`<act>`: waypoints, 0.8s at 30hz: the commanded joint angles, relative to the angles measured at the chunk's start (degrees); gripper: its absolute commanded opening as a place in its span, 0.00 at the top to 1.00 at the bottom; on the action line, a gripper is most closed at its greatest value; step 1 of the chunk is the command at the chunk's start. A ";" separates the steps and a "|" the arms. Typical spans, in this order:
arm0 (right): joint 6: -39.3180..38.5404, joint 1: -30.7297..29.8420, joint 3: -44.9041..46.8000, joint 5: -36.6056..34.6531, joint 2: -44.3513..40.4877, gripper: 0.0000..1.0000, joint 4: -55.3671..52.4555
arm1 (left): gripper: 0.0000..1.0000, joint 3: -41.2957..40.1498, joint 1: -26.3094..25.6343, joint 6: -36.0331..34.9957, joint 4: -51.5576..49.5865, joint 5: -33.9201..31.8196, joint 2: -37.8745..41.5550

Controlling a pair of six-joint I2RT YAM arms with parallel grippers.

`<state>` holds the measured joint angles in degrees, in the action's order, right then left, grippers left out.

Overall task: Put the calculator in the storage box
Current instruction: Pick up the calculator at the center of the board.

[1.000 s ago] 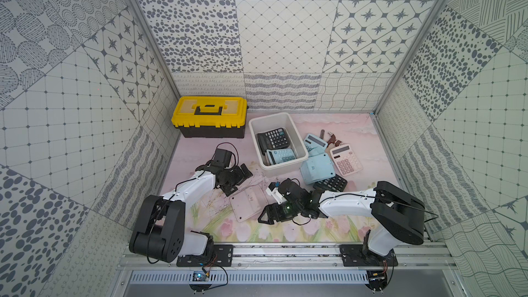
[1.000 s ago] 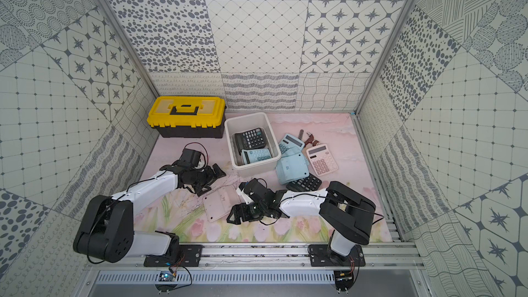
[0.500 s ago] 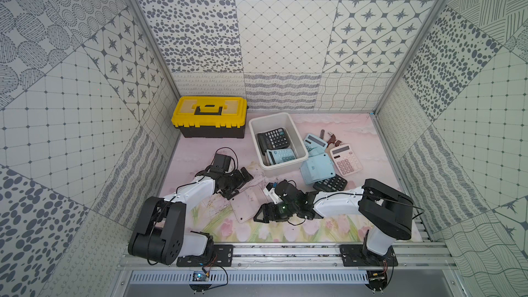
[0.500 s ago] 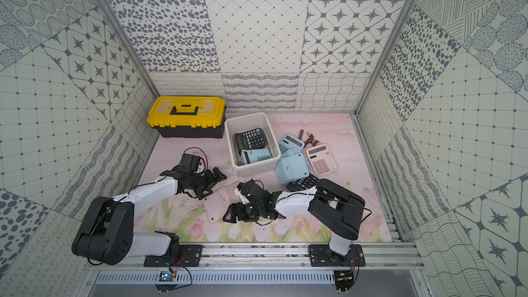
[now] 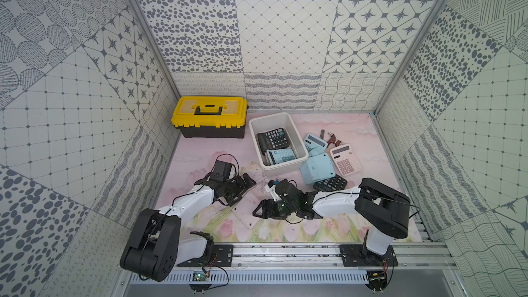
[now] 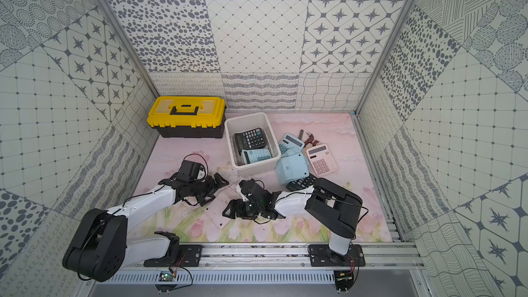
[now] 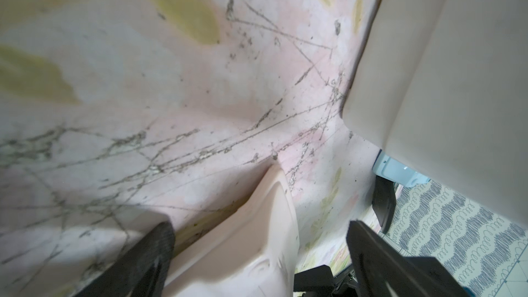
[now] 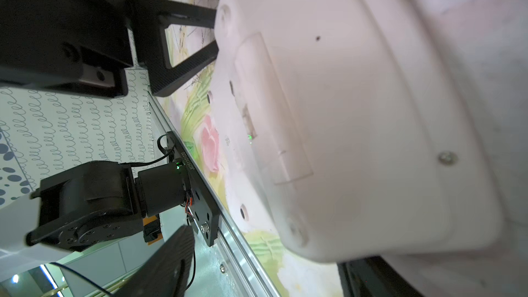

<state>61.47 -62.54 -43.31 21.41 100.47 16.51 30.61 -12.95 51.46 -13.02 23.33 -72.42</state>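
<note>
A pink calculator [image 5: 247, 210] [image 6: 218, 210] lies face down on the mat near the front, its back with the battery cover filling the right wrist view [image 8: 357, 110]. My left gripper [image 5: 243, 191] [image 6: 215, 191] stands open at its far corner, which shows between the fingers in the left wrist view [image 7: 257, 238]. My right gripper [image 5: 258, 212] [image 8: 263, 252] is open at the calculator's right edge, one finger [image 8: 160, 267] clear of it. The off-white storage box [image 5: 285, 167] [image 6: 257, 169] [image 7: 443, 67] stands behind, holding a black and a light blue calculator.
A yellow-lidded black toolbox [image 5: 210, 115] sits at the back left. Right of the box lie light blue calculators [image 5: 317, 167], a pink one face up [image 5: 345, 160], a black one [image 5: 330, 182] and small tools [image 5: 331, 137]. The front rail [image 8: 228, 238] runs close by.
Both grippers have edged in toward the face-down pink calculator. The right jaws have narrowed a little; the left jaws stay wide.
</note>
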 commanded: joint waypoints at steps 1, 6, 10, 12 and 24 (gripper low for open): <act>1.00 0.27 1.11 -2.76 -0.43 0.23 5.87 | 0.00 -2.03 -1.43 3.25 -3.31 2.60 1.97; 1.32 0.40 0.63 -2.87 -0.19 0.32 7.81 | 0.00 -3.54 -1.98 4.20 -2.32 2.60 3.59; 2.17 0.39 0.83 -2.73 0.17 0.39 10.31 | 0.00 -4.72 -2.20 5.40 -1.29 3.39 4.45; 1.88 0.43 0.53 -2.99 -0.09 0.42 9.71 | 0.00 -4.94 -2.24 5.60 -1.48 3.38 4.75; 3.13 0.36 2.01 -4.04 -1.10 0.65 9.24 | 0.00 -4.20 -3.63 6.22 -6.16 -0.45 12.51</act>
<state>64.55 -62.13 -42.00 18.28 100.47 23.38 25.52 -15.66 57.04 -14.26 24.75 -62.83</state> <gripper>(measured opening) 0.355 0.997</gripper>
